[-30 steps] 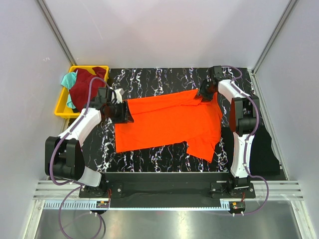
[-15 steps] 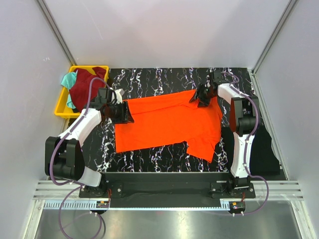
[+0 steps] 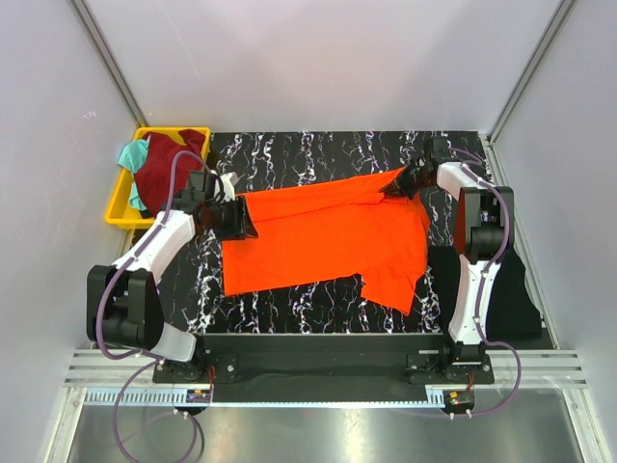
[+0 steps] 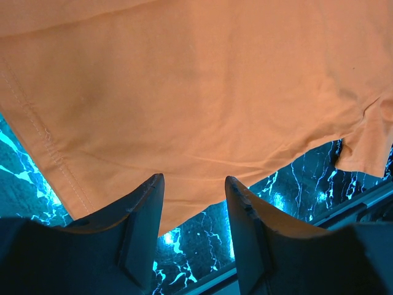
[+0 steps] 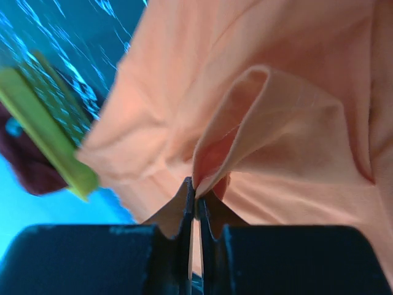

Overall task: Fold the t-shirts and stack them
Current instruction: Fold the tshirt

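An orange t-shirt (image 3: pixel 328 236) lies spread across the black marbled table (image 3: pixel 289 154). My left gripper (image 3: pixel 241 220) is open at the shirt's left edge, its fingers (image 4: pixel 144 221) just over the hem (image 4: pixel 55 160), holding nothing. My right gripper (image 3: pixel 403 183) is shut on a fold of the orange t-shirt (image 5: pixel 245 123) at its far right corner and holds it a little above the table. The shirt fills the left wrist view (image 4: pixel 196 92).
A yellow bin (image 3: pixel 123 198) at the far left holds dark red (image 3: pixel 166 159) and teal (image 3: pixel 133 154) shirts. A black cloth (image 3: pixel 511 289) lies at the right edge. Grey walls enclose the table.
My right gripper has turned and closed on the shirt's edge. My left gripper has not moved.
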Robot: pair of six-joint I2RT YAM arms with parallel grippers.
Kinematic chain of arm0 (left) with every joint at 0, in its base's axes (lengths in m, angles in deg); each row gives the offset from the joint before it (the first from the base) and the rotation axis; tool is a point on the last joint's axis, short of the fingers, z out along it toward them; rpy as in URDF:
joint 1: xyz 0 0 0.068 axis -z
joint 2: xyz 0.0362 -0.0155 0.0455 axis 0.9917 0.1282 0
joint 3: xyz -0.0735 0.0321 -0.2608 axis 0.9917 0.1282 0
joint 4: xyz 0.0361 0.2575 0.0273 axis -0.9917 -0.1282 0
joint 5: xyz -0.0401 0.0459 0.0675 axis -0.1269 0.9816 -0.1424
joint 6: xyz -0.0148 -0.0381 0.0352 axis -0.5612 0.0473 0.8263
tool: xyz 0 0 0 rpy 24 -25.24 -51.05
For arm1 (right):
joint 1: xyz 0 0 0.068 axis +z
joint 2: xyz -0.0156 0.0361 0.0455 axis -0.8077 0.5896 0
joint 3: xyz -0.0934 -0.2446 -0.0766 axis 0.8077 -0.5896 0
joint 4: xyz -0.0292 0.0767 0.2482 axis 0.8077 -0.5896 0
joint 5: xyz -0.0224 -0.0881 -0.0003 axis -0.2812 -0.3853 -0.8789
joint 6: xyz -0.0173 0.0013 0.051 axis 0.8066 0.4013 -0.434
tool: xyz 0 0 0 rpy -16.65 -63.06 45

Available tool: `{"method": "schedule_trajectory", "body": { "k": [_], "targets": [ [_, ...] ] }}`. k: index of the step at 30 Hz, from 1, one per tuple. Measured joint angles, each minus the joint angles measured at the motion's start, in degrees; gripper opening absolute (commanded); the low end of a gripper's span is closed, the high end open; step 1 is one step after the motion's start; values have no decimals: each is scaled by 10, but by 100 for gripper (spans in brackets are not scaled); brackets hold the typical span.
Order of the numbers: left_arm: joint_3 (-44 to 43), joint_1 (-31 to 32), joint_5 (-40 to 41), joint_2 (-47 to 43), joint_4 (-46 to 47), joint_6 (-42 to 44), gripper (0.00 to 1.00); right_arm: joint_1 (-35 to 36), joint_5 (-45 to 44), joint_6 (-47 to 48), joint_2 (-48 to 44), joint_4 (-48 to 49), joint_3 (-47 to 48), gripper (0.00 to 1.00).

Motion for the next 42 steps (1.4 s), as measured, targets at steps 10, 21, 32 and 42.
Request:
{"method": "schedule_trajectory", "body": {
  "k": [10,21,32,42],
  "targets": [
    [7,-3,-1,0,2,0,50,-11,37,-208,17,115,5,44],
    [7,-13,-3,0,3,0,50,-17,87,-142,39,132,9,66],
    [19,-13,-12,0,3,-1,50,-55,67,13,36,29,35,34],
    [19,-13,-24,0,3,-5,50,-21,27,134,3,-21,26,30]
  ]
}}
